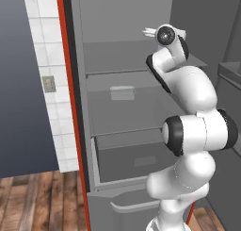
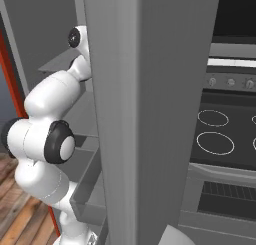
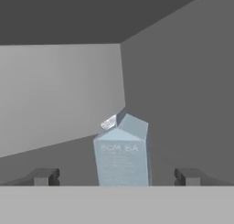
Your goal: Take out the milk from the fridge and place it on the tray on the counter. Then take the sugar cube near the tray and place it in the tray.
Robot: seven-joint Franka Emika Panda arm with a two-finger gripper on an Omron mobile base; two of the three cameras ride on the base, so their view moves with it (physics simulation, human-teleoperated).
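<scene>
Your two-finger hand [image 3: 117,176] is spread wide, jaws fully apart, pinching nothing. In the hand view the two dark fingertips [image 3: 45,176] sit well apart at the bottom, one on each side of the small pale blue-grey milk carton with gabled top [image 3: 121,157]. The carton stands upright between them, no contact visible on either side. It sits on a grey shelf inside the tall grey fridge with the red-edged side [image 1: 89,107], toward the back where the rear wall meets a side wall. There is faint lettering on the carton face, too blurred to read, and a small whitish patch at the ridge of the gable.

In the left base view your white arm with dark joints [image 1: 190,126] rises from the lower right and reaches into the upper part of the fridge, wrist at the height of an upper shelf. The milk carton is hidden by the arm there. Lower shelves and the bottom drawer are in view; the drawer looks pulled out a little. A white tiled wall strip [image 1: 47,79] stands left of the red edge, with wooden floor [image 1: 37,202] below it.

In the right base view a grey fridge panel [image 2: 150,114] blocks the centre, with the arm to its left going into the shelves. To the right there's a black stovetop with ring burners [image 2: 220,134] and an oven front below it.
</scene>
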